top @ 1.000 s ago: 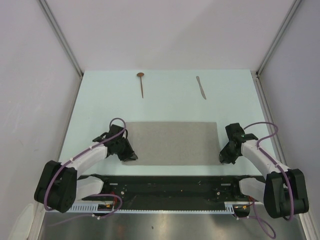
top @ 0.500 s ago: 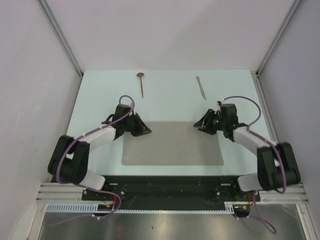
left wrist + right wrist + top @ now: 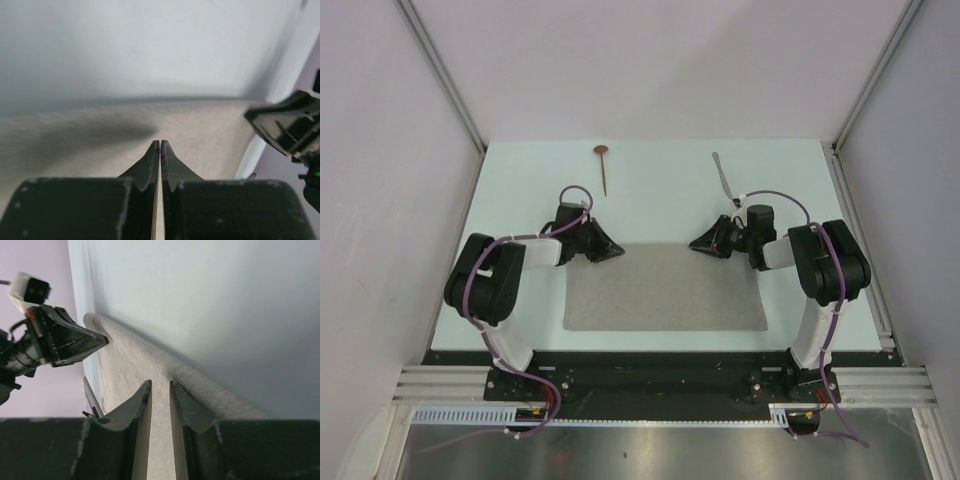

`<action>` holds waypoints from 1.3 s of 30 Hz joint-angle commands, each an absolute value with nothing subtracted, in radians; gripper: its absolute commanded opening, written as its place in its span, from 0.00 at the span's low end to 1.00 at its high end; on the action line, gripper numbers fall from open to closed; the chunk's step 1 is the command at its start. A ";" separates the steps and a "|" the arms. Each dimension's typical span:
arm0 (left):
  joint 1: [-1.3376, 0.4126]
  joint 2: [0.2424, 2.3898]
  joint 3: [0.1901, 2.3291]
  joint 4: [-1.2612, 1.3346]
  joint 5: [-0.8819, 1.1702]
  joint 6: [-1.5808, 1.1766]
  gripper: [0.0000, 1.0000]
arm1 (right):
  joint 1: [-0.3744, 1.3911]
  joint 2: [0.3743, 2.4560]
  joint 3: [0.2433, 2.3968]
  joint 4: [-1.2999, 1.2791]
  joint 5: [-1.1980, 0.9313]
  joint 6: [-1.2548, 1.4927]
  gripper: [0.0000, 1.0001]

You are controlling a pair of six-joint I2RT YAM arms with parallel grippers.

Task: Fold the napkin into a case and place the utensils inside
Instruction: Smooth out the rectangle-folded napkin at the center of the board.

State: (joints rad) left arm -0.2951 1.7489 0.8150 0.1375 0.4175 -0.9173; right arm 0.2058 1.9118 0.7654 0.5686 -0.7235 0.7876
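Note:
The grey-beige napkin (image 3: 665, 288) lies flat on the pale table between the arms. It fills the lower half of the left wrist view (image 3: 90, 145), and the right wrist view shows its far edge as a rounded roll (image 3: 210, 385). My left gripper (image 3: 618, 251) is at the napkin's far edge, left of centre. Its jaws are shut tip to tip over the cloth (image 3: 160, 142). My right gripper (image 3: 696, 245) is at the far edge, right of centre. Its jaws are a narrow gap apart just over the cloth (image 3: 159, 385). The spoon (image 3: 603, 166) and the knife (image 3: 722, 174) lie on the table beyond.
Grey walls with metal corner posts (image 3: 445, 75) close in the table (image 3: 650, 205) on the left, far and right sides. A black rail (image 3: 650, 360) runs along the near edge. The two grippers face each other, a short gap apart.
Both grippers moved from the napkin's near corners up to its far edge, then inward toward each other. The napkin's outline stayed about the same.

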 commanded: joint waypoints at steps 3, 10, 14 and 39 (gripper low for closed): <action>-0.242 1.805 0.861 0.080 0.336 -0.899 0.05 | 0.114 1.956 0.792 0.644 -0.758 0.769 0.26; -0.242 1.717 0.899 -0.041 0.305 -0.841 0.07 | 0.129 1.895 0.850 0.485 -0.707 0.664 0.29; -0.215 1.646 0.899 -0.084 0.354 -0.868 0.09 | 0.225 1.806 0.906 0.359 -0.649 0.629 0.32; -0.040 1.796 0.928 -0.172 0.253 -0.818 0.06 | 0.433 2.247 1.198 0.607 -0.715 0.808 0.37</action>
